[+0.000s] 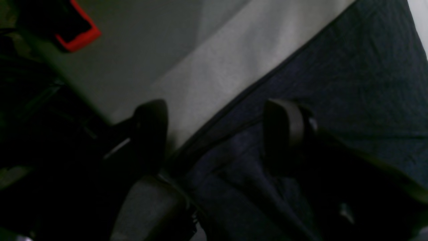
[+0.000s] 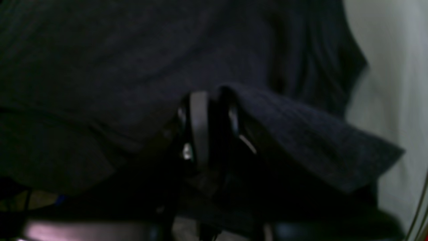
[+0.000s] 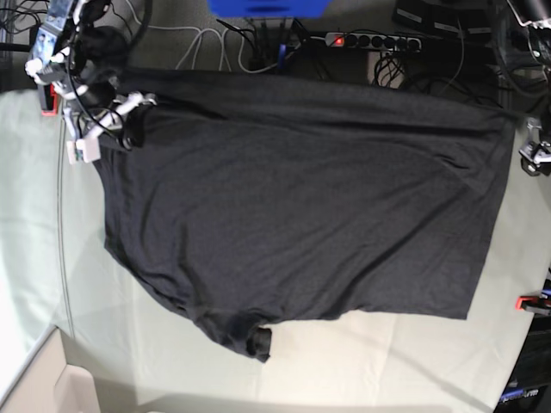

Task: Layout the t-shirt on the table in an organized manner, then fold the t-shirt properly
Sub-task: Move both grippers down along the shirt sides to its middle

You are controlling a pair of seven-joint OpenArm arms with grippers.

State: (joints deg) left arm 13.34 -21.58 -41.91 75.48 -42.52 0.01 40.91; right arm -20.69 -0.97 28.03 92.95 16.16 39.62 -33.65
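Note:
The dark charcoal t-shirt [image 3: 301, 215] lies spread over most of the table [image 3: 387, 361], with a small bunched part at its front edge. My right gripper [image 3: 131, 120] is at the shirt's far left corner. In the right wrist view it [image 2: 214, 124] is shut on a fold of the t-shirt [image 2: 301, 134]. My left gripper [image 3: 527, 144] is at the shirt's far right corner. In the left wrist view it [image 1: 217, 134] is open, with the shirt's hem [image 1: 334, 83] running between its fingers [image 1: 150, 134] over the pale table [image 1: 217, 60].
Red clamps sit on the table's right edge [image 3: 527, 302] and far left edge [image 3: 47, 99]; one shows in the left wrist view [image 1: 78, 35]. Cables and a power strip [image 3: 370, 39] lie behind the table. A cardboard box [image 3: 52, 387] stands at the front left.

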